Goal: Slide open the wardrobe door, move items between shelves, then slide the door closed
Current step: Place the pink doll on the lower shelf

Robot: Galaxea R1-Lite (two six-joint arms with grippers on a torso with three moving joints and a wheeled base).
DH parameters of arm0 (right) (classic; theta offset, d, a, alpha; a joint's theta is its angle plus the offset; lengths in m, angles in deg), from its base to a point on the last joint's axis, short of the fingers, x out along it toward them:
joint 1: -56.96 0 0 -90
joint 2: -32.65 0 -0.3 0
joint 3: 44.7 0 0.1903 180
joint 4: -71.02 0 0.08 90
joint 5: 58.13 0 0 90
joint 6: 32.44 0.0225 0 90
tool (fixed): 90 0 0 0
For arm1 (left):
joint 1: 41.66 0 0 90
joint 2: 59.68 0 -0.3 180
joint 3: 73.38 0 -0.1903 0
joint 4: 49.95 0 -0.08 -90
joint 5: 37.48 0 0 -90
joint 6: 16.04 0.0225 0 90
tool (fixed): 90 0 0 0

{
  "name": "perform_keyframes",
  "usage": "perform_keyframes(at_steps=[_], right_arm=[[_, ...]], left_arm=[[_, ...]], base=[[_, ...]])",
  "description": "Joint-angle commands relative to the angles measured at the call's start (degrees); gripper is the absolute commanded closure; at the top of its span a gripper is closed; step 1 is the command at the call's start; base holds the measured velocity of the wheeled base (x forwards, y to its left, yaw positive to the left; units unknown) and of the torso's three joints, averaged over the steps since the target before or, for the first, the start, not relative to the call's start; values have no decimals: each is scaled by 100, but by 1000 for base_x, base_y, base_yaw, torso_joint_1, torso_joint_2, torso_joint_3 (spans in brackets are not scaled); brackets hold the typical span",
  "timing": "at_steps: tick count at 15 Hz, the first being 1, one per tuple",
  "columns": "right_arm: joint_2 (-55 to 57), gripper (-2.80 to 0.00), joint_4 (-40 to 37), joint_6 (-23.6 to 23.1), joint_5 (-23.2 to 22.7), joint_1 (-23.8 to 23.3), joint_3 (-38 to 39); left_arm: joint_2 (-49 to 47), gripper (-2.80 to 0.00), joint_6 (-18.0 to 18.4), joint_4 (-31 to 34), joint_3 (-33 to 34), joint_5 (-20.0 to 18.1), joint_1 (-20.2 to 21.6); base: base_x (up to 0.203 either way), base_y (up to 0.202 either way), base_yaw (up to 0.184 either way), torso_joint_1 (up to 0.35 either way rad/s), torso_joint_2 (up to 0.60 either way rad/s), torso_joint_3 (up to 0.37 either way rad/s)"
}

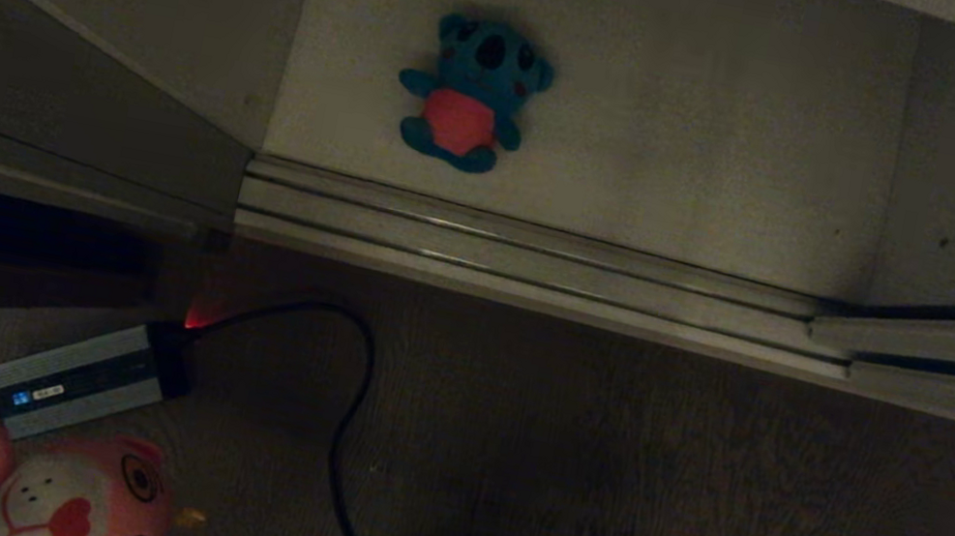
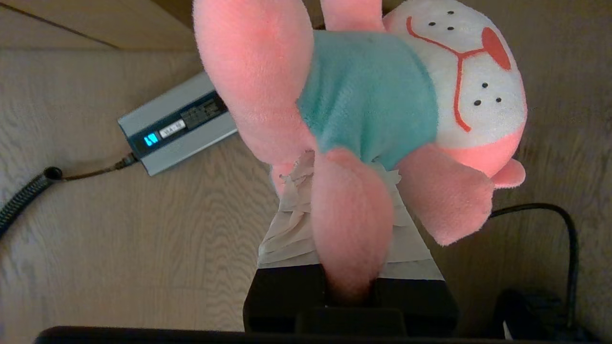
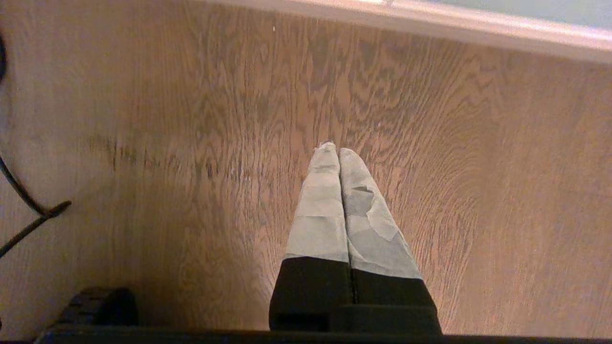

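Note:
The pink plush toy with teal outfit and white face hangs low at the left over the wooden floor. My left gripper is shut on one of its pink legs, its taped fingers partly hidden by the toy. The teal-blue plush with a red belly lies on the white shelf inside the open wardrobe. The grey sliding wardrobe door stands to the right of the opening. My right gripper is shut and empty, pointing down at the floor.
A grey power adapter lies on the floor near the pink toy, and its black cable loops across the boards. The metal door track runs along the front of the shelf. A black wheel shows beside my right arm.

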Motion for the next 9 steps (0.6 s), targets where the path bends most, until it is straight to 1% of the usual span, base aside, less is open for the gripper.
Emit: perform_keyframes(at_steps=[1, 2, 5, 6, 9], right_arm=[[5, 0, 1, 0, -4, 0, 18], [5, 0, 1, 0, 0, 0, 18], [5, 0, 1, 0, 0, 0, 18], [5, 0, 1, 0, 0, 0, 18], [5, 0, 1, 0, -8, 0, 18]], left_arm=[[1, 0, -10, 3, 5, 0, -1], [1, 0, 43, 7, -4, -4, -1], [1, 0, 706, 68, -11, -212, -1], [1, 0, 847, 30, -4, -276, -1], [1, 0, 860, 11, -3, -263, 0]], base=[[0, 0, 0, 7, 1, -145], [0, 0, 0, 2, 3, -76], [0, 0, 0, 2, 1, -16], [0, 0, 0, 0, 0, 0], [0, 0, 0, 0, 0, 0]])
